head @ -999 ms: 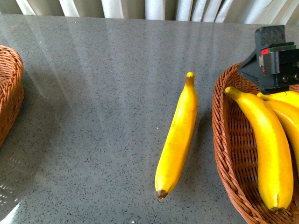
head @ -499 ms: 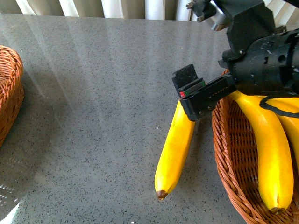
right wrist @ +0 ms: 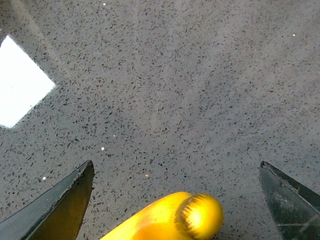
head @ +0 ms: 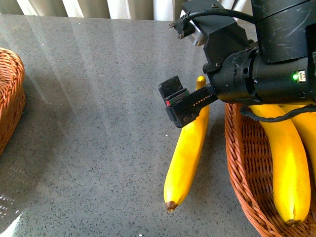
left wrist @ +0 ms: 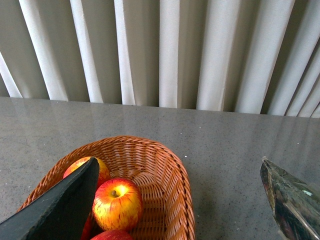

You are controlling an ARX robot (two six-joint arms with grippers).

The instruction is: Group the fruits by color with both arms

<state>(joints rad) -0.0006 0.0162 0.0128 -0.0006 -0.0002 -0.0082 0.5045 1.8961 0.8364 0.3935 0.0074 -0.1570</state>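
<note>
A loose yellow banana [head: 186, 160] lies on the grey table beside the right wicker basket [head: 238, 182], which holds more bananas [head: 284, 168]. My right gripper [head: 183, 106] is open and hangs over the loose banana's far end. In the right wrist view that banana end [right wrist: 175, 220] sits between the open fingers of the right gripper [right wrist: 175, 165], not touching either. In the left wrist view my left gripper [left wrist: 179, 160] is open and empty above the left basket [left wrist: 172, 192], which holds red-yellow apples [left wrist: 117, 202]. One apple [left wrist: 101, 167] is partly behind a finger [left wrist: 60, 210].
The edge of the left basket [head: 11, 94] shows at the far left of the front view. The speckled grey table [head: 98, 123] lies between the two baskets. Pale curtains [left wrist: 165, 50] hang behind the table's far edge.
My right arm has swung left from over the right basket and is still moving down above the loose banana's far end. The bananas and baskets have not moved.
</note>
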